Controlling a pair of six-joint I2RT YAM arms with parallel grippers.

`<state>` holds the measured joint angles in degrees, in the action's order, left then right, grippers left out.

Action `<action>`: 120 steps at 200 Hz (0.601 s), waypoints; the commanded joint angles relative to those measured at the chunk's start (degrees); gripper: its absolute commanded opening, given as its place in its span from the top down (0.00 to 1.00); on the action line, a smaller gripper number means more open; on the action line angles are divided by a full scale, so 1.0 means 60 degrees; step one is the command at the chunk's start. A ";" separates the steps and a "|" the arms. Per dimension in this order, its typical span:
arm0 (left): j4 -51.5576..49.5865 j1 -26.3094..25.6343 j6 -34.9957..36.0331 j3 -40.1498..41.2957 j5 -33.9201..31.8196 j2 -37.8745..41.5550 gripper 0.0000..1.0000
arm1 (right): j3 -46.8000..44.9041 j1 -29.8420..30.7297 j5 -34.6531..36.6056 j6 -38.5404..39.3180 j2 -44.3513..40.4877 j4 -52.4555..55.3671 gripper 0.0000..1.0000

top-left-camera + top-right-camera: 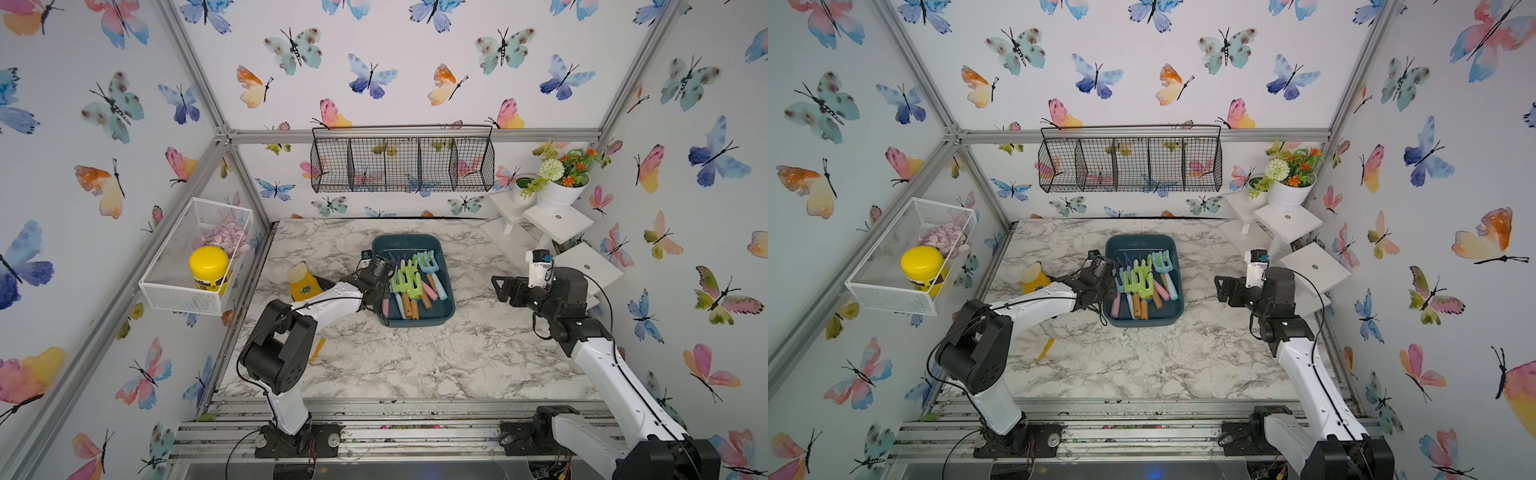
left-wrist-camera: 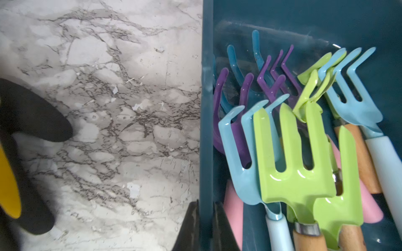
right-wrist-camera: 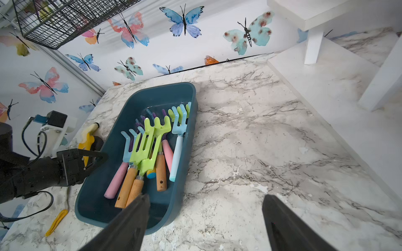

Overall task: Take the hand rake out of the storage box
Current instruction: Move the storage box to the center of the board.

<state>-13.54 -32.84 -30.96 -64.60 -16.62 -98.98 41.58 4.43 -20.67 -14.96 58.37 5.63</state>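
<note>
Starting at the left, what stands there?

On the left wall hangs a white mesh basket (image 1: 183,291) of thin wire, and in it a jar (image 1: 209,259) with a round yellow lid. The table (image 1: 415,365) is smooth, with grey marble veins.

And your left pincer?

My left pincer (image 2: 205,228) is pressed together on the left wall of the storage box (image 1: 399,243): one black finger outside the wall, one inside.

How does the box look?

It is a dark teal plastic tub, rectangular with rounded corners, low walls and a rolled rim. It stands about the middle of the table. The hand rakes (image 1: 409,282) lie inside it in a loose heap: glossy bent prongs in lime green, light blue and purple, handles of bare wood, pink and pale blue, all pointing toward me.

And on the right?

My right pincer (image 3: 205,197) hangs spread wide over the table, near the box's right side but apart from it. Farther right are white steps (image 1: 559,224) with a white flower pot (image 1: 557,195).
</note>
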 commanded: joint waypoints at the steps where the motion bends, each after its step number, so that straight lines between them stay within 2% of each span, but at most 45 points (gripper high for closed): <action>1: -0.0114 -0.0141 0.0296 0.0343 -0.0475 0.0772 0.95 | 0.0274 -0.0030 -0.0716 -0.0026 0.0024 0.0458 0.12; 120: 0.0755 -0.0152 0.0717 0.2558 0.0157 0.2405 0.95 | 0.0354 -0.0005 -0.2355 -0.0183 0.0028 0.1307 0.16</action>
<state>-12.14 -33.47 -29.65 -50.85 -16.75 -86.96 42.83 4.43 -30.92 -15.46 58.72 11.88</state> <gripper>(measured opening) 0.128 0.850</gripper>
